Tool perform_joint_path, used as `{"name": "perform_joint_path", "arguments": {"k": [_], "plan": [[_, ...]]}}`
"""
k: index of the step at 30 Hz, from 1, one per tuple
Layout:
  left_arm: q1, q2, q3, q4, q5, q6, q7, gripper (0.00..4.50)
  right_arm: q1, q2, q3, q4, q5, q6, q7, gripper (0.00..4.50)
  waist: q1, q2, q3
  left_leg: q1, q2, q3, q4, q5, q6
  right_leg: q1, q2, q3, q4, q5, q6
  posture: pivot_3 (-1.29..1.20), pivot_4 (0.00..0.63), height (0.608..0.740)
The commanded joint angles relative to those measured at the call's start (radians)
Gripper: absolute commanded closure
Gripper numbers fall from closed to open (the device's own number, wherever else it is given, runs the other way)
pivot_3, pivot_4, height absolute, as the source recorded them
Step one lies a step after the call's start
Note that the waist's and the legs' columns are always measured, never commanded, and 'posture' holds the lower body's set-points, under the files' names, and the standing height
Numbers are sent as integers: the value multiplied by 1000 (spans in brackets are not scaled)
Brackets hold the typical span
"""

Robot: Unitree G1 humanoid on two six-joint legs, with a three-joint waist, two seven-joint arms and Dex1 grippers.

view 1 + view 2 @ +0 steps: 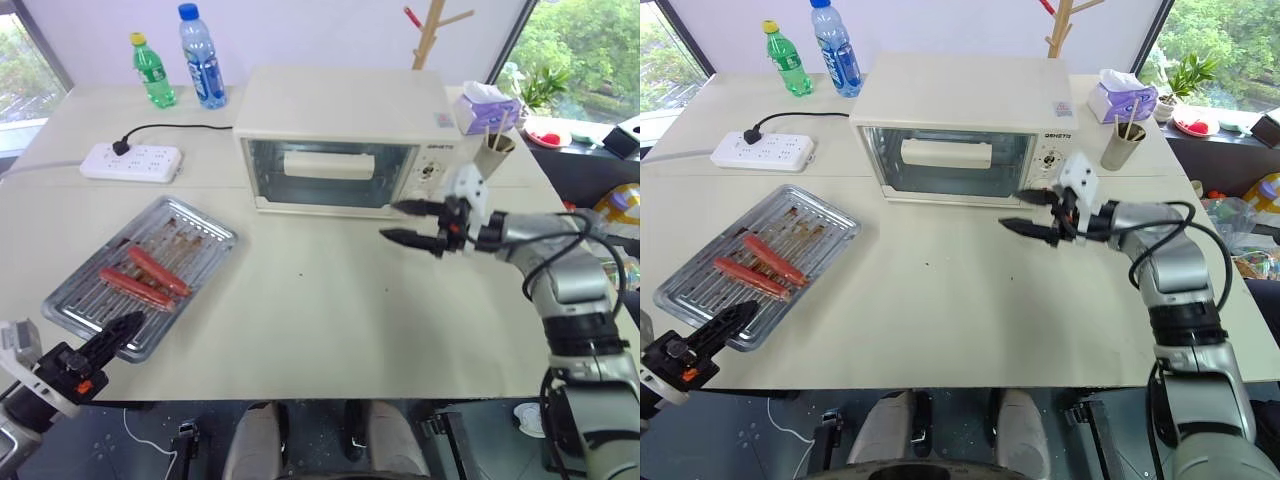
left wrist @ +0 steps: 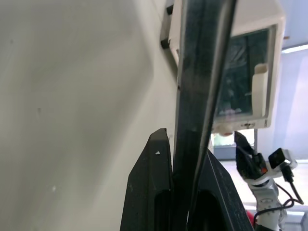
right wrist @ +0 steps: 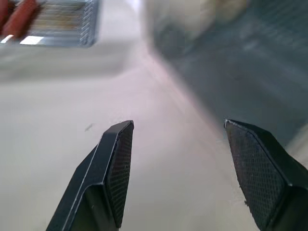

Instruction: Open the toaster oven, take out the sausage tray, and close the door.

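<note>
The cream toaster oven [image 1: 345, 105] stands at the back middle of the table. Its glass door [image 1: 330, 172] is upright and closed, the white bar handle across it. The silvery sausage tray [image 1: 190, 228] is held up above the table at the front left with two red sausages [image 1: 150, 275] on it. My left gripper [image 1: 128, 324] is shut on the tray's near rim, which runs as a dark strip between its fingers [image 2: 154, 173] in the left wrist view. My right gripper [image 1: 390, 221] hangs open and empty above the table, just in front of the oven's right end.
A white power strip [image 1: 131, 161] with a black cable lies at the back left, with a green bottle [image 1: 153, 70] and a blue bottle [image 1: 201, 56] behind it. A tissue box [image 1: 487, 105] and a cup [image 1: 492, 152] stand right of the oven.
</note>
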Motion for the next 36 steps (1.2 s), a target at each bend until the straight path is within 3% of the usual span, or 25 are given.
{"name": "perform_joint_path", "arguments": {"k": [1, 7, 11, 15, 24, 36], "plan": [[-32, 81, -56, 12, -16, 49, -56, 4500, 55, -67, -24, -157, 66, 22, 73, 1433, 4, 1, 0, 0, 0, 0, 0, 0, 0, 0, 0, 0, 0, 0, 0, 0, 150, 722], [-176, 212, -170, 90, 28, 118, -136, 4500, 135, -159, -50, -274, 133, 81, 130, 1433, 6, 1, 0, 0, 0, 0, 0, 0, -1, -1, 0, 0, 0, 0, 0, 0, 150, 722], [-327, 264, -283, 162, 71, 172, -182, 4500, 204, -203, -73, -330, 156, 116, 119, 116, 7, 1, 1, 0, 0, 0, 0, 0, 0, -1, 0, 0, 0, 0, 0, 0, 150, 722], [-488, 269, -404, 211, 144, 237, -239, 4500, 259, -204, -106, -386, 155, 122, 59, 49, 6, 1, 1, -1, 0, 1, -1, 0, 0, -2, 0, 0, -1, 0, 0, 0, 150, 722], [-891, 147, -662, 380, 377, 387, -377, 4500, 412, -209, -223, -535, 211, 192, -55, 49, 11, 1, 1, -1, -2, 2, 0, 0, 0, 0, 2, 0, -1, 0, 1, 0, 150, 722], [-1096, -36, -807, 520, 708, 443, -545, 4500, 560, -197, -318, -664, 269, 240, -171, 49, 7, 0, 1, 0, -1, 0, 0, 1, 0, 1, 3, 0, 0, 2, 4, 0, 150, 722]]}}
